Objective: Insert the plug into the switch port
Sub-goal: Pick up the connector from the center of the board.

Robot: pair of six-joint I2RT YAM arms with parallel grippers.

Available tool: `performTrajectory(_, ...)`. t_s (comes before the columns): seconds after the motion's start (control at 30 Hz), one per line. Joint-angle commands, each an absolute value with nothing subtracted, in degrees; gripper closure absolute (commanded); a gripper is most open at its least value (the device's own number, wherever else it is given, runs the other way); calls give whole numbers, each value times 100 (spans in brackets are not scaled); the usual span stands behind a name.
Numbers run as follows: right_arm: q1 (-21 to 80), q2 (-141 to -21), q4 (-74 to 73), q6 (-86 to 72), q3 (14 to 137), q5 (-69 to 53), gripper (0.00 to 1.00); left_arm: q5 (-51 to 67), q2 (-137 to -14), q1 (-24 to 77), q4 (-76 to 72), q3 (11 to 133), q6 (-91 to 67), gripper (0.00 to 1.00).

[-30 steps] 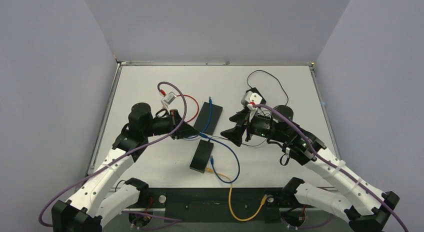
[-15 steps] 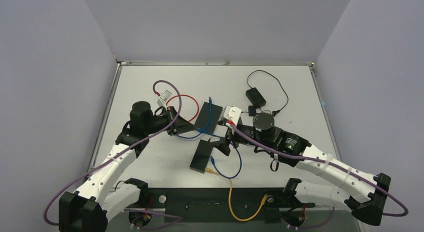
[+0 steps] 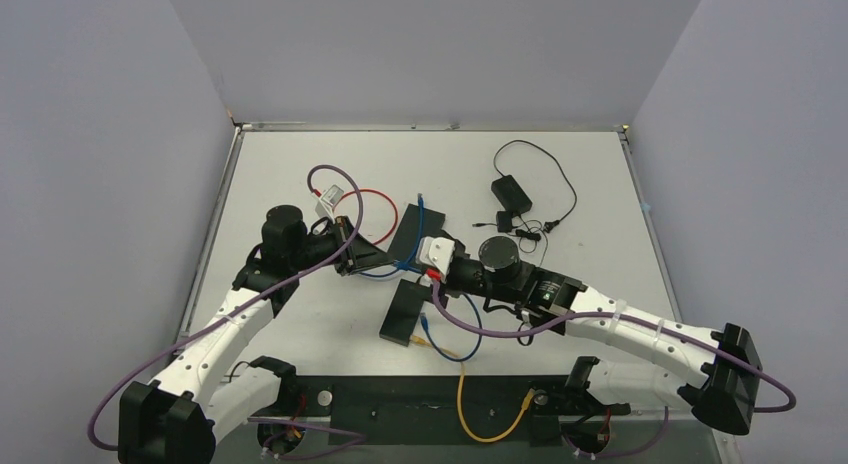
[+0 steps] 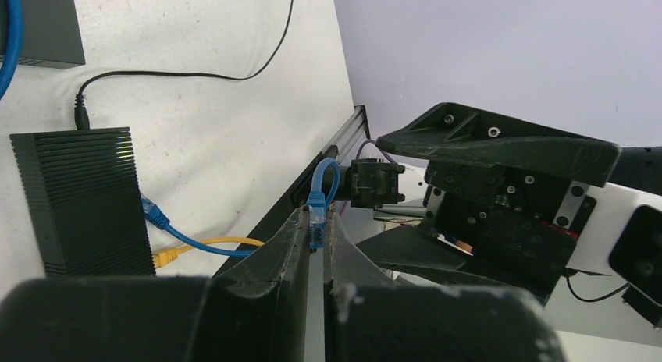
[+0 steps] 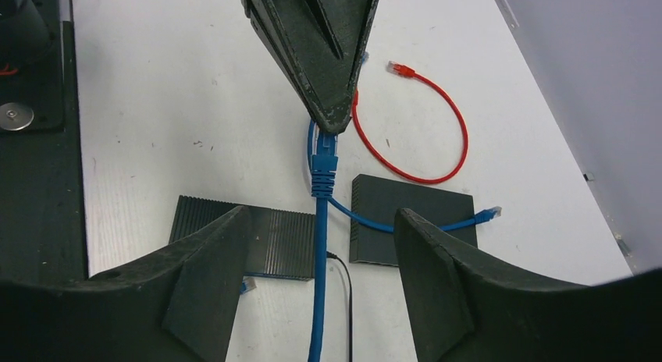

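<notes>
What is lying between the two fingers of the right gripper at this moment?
In the right wrist view, the blue cable runs between the fingers of the open right gripper; its plug is pinched in the left gripper above.

Blue plug [image 5: 323,162], black ribbed switch [image 5: 281,241], red cable [image 5: 465,140]

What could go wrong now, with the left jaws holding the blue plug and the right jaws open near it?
1. The left jaws pinch the blue plug only at their tips, so a nudge from the right jaws might twist it loose.
2. The blue cable runs between those open jaws; closing there and pulling might drag it out of the left jaws.
</notes>
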State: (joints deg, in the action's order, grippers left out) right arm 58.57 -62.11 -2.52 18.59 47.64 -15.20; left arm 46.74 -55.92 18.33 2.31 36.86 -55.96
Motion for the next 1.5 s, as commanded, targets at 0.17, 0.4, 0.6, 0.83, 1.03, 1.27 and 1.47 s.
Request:
performTrajectory(0.17, 5888, -6461, 1026, 2194, 4506, -1660, 46, 4958, -5474, 1806, -150, 3664, -5590, 100)
performTrajectory(0.4, 5892, -6691, 1040, 2130, 4626, -1895, 56, 5080, -5442, 1802, -175, 3647, -5542, 100)
performTrajectory(0.6, 5897, -6827, 1031, 2101, 4649, -1959, 62, 5100, -5458, 1807, -180, 3664, -5537, 100)
performTrajectory(0.83, 5893, -6854, 1005, 2101, 4656, -1962, 76, 5109, -5450, 1802, -192, 3659, -5529, 100)
performTrajectory(1.03, 5895, -6903, 936, 2101, 4707, -2019, 89, 5129, -5464, 1803, -201, 3658, -5538, 100)
performTrajectory(1.27, 5910, -6963, 797, 2136, 4767, -2030, 100, 5236, -5457, 1802, -475, 3597, -5721, 100)
performTrajectory(1.47, 5948, -6820, 615, 2173, 4825, -1763, 100, 5404, -5464, 1806, -932, 3499, -6016, 82)
